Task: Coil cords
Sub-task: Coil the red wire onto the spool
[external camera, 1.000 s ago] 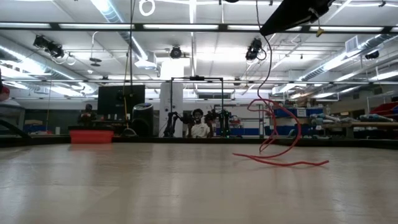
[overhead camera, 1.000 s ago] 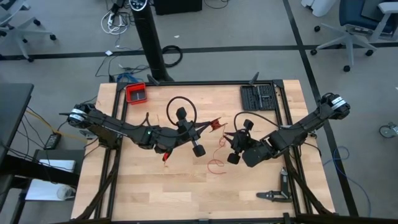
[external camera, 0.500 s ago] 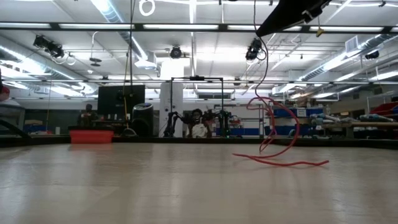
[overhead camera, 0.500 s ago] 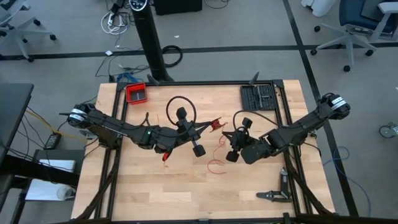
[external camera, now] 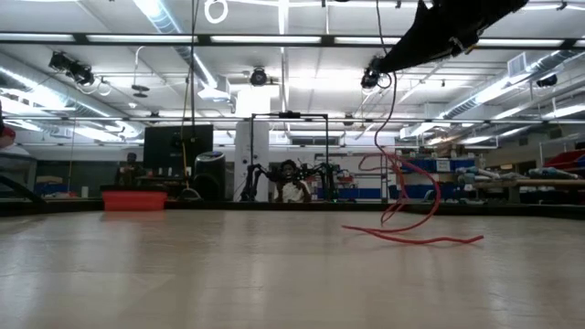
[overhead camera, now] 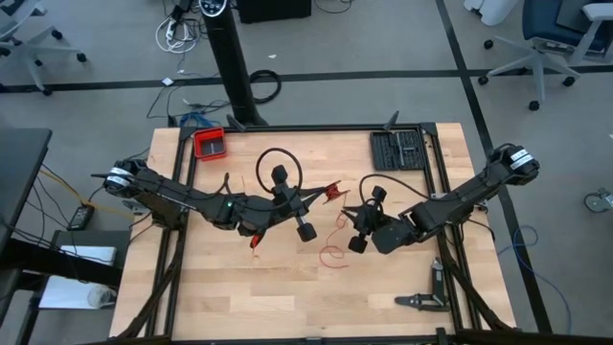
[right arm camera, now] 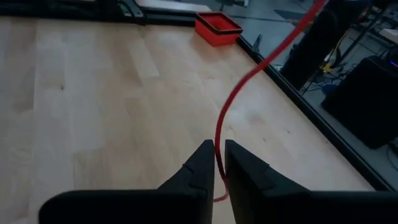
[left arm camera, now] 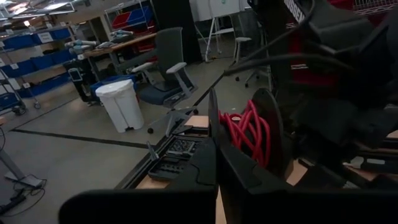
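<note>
The thin red cord lies partly as loose loops (overhead camera: 331, 254) on the wooden table (overhead camera: 239, 287); in the low view these loops (external camera: 413, 206) rise off the tabletop at the right. Part of it is a small wound bundle (left arm camera: 249, 130) on a spool, held by my left gripper (overhead camera: 330, 192) above the table's middle. My right gripper (overhead camera: 347, 213) stands close to the right of it, its fingers closed around a free stretch of the cord (right arm camera: 233, 102). My left gripper pinches the thin rim of the spool between its two fingers, which point level toward the table's right. The bundle of several strands is lifted clear of the table. My right gripper has one strand of the cord (right arm camera: 217, 146) between its fingertips (right arm camera: 204, 158), which slant down from the table's right. Beyond the fingers the strand curves up, clear of the table.
A red tray (overhead camera: 209, 144) sits at the far left and a black tool tray (overhead camera: 397, 149) at the far right. A black cable loop (overhead camera: 278, 165) arches up from the left gripper. A dark tool (overhead camera: 421, 300) lies near the front right corner. People (external camera: 292, 190) show beyond the table.
My right arm has sunk a little: more of it shows at the top of the low view. The left gripper keeps the bundle still. The loops on the table stay where they were.
</note>
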